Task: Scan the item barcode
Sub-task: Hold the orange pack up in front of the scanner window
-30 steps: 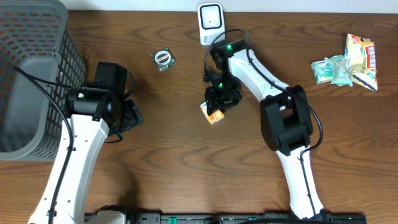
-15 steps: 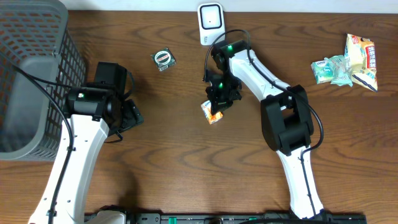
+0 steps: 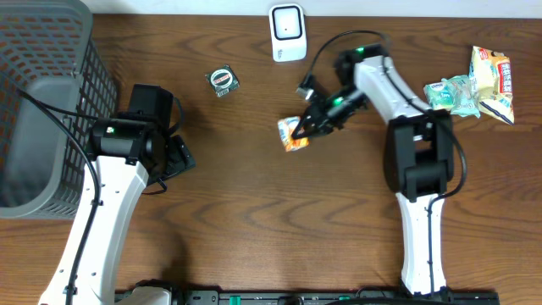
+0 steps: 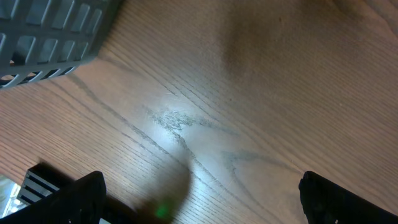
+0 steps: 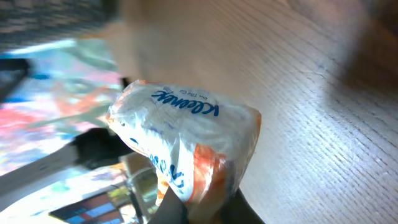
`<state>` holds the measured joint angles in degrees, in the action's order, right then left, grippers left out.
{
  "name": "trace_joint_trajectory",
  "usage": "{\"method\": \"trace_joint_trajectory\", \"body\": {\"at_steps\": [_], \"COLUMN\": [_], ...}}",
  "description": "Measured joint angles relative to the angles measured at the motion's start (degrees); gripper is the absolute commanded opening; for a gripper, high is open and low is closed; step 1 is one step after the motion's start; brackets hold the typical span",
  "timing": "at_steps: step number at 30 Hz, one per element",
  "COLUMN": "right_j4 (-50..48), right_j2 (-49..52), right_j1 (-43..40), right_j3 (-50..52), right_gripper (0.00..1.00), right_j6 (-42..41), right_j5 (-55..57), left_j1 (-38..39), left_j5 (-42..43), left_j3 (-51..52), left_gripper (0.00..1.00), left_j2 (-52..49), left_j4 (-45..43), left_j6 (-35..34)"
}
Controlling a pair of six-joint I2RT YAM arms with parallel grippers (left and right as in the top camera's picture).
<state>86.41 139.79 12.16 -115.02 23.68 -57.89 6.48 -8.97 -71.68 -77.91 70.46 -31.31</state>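
right gripper [image 3: 308, 125] is clamped on the tissue pack [image 3: 293, 135], jaws pinched together on one end of it

wrist view: pack fills the middle of the frame, white film with orange patches, blue Kleenex print facing the camera, tilted, wood grain of the table [image 3: 254, 220] behind it. cannot tell if the pack touches the table or hangs just above it

overhead: pack sits mid-table, on the robot's side of the scanner [image 3: 287, 32] and well apart from it. scanner is a white unit at the far edge. right arm reaches in from the right, wrist angled down toward the pack

left gripper [image 4: 199, 205] has its jaws spread wide, one finger in each bottom corner of its wrist view, only bare wood between them, nothing held. it hangs near the grey basket [image 3: 42, 102], whose mesh corner shows top left in that view

other stuff: small square item [image 3: 223, 80] between basket and scanner, snack packets [image 3: 474, 85] at the far right, well clear of both grippers
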Motion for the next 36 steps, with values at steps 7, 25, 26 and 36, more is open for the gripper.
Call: {"method": "trace_joint_trajectory", "body": {"at_steps": [7, 25, 26, 36], "right_j4": [6.8, 11.1, 11.1, 11.13], "right_j2": [0.0, 0.0, 0.0, 0.0], "right_j1": [-4.07, -10.71, -10.71, -10.69], "right_j3": [0.02, 0.02, 0.02, 0.02], "right_gripper": [0.01, 0.01, 0.01, 0.01], "right_j6": [10.71, 23.06, 23.41, 26.77], "right_j5": [-5.75, -16.52, -17.05, -21.42], "left_j1": [0.0, 0.0, 0.0, 0.0], "left_j5": [0.0, 0.0, 0.0, 0.0], "left_j3": [0.0, 0.0, 0.0, 0.0], "left_gripper": [0.98, 0.97, 0.98, 0.97], "left_j2": [0.0, 0.0, 0.0, 0.0], "left_j4": [0.0, -0.02, -0.02, -0.02], "left_j6": [0.0, 0.0, 0.0, 0.0]}}
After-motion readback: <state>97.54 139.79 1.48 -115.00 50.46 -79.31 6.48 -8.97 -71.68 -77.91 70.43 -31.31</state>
